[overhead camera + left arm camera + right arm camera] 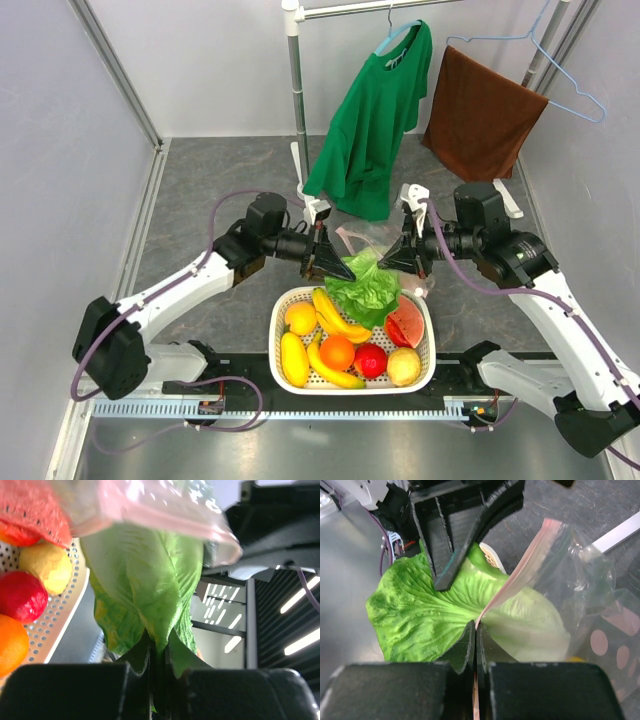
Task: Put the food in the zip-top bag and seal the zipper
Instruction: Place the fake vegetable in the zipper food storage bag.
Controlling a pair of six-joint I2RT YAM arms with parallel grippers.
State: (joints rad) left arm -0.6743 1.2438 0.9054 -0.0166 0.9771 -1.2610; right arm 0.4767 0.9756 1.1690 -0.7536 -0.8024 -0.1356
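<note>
Over the white basket [276,335], lettuce [145,585] tight in the left gripper [159,675]

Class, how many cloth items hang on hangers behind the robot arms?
2. A green T-shirt hangs at centre back; a brown towel hangs to its right. Nothing suggests another is hidden.

Left gripper [335,267], right gripper [404,261], lettuce [372,290] and zip-top bag [366,238] block me above the basket's [273,345] far rim; the desk's [215,190] far-left corner lies open.
</note>
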